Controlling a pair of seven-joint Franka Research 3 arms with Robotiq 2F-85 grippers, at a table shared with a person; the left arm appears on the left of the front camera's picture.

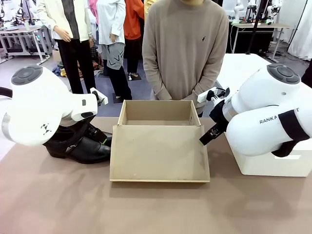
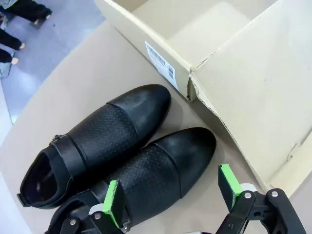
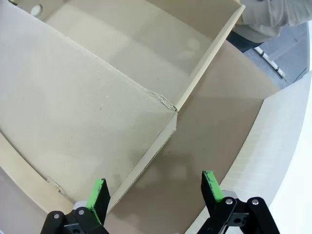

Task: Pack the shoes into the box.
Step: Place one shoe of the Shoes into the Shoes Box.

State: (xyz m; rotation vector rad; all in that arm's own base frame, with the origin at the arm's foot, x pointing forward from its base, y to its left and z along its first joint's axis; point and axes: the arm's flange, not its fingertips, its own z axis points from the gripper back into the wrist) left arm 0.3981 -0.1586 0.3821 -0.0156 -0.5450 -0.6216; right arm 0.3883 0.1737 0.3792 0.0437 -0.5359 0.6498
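Two glossy black shoes (image 1: pixel 83 148) lie side by side on the table, left of the box, with their toes toward it. In the left wrist view my left gripper (image 2: pixel 170 191) hangs open just above the nearer shoe (image 2: pixel 161 165), its green pads on either side of it; the farther shoe (image 2: pixel 102 131) lies beside it. The tan box (image 1: pixel 158 113) stands open at mid-table with its flap lid (image 1: pixel 158 153) laid flat toward me. My right gripper (image 3: pixel 155 191) is open and holds nothing, over the table by the flap's right corner (image 3: pixel 173 109).
A large white box (image 1: pixel 273 163) sits on the table under my right arm (image 1: pixel 263 117), close to the tan box's right side. A person (image 1: pixel 185 48) stands at the far edge behind the box, hands clasped. My left arm (image 1: pixel 44 105) covers part of the shoes.
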